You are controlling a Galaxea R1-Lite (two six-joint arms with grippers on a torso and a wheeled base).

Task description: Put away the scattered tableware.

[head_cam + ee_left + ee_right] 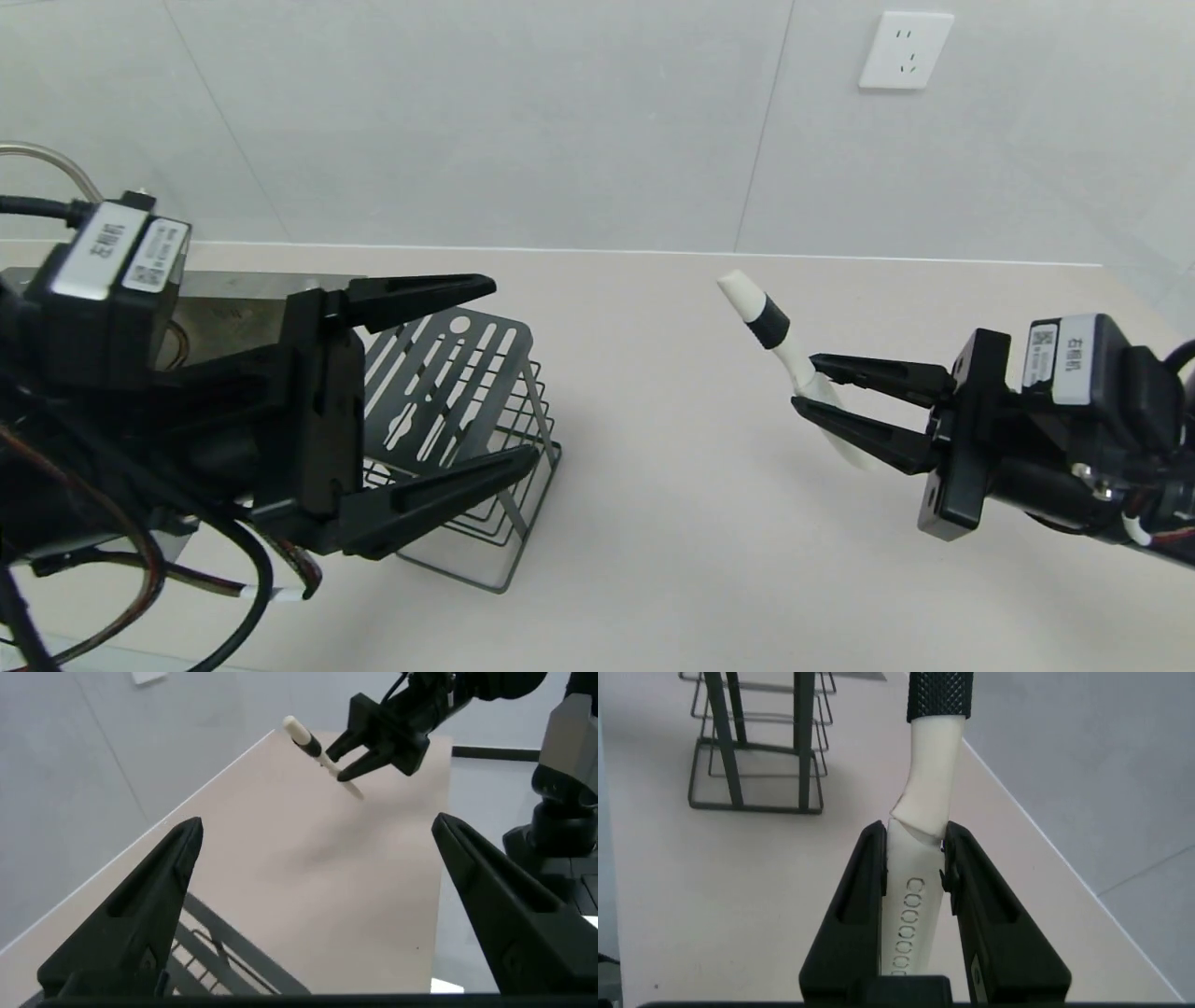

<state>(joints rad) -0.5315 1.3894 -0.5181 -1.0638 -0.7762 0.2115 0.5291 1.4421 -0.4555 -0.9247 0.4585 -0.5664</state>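
A white utensil with a black band on its handle is held off the beige counter, handle tilted up toward the wall. My right gripper is shut on its flat perforated blade, with the handle sticking out past the fingertips. The left wrist view shows the same utensil in the right gripper farther off. My left gripper hangs open above a dark wire utensil rack with nothing between its fingers.
The rack has a slotted metal top plate and stands at the counter's left. Behind it lies a steel sink with a curved tap. A wall socket sits on the tiled wall. Bare counter lies between the arms.
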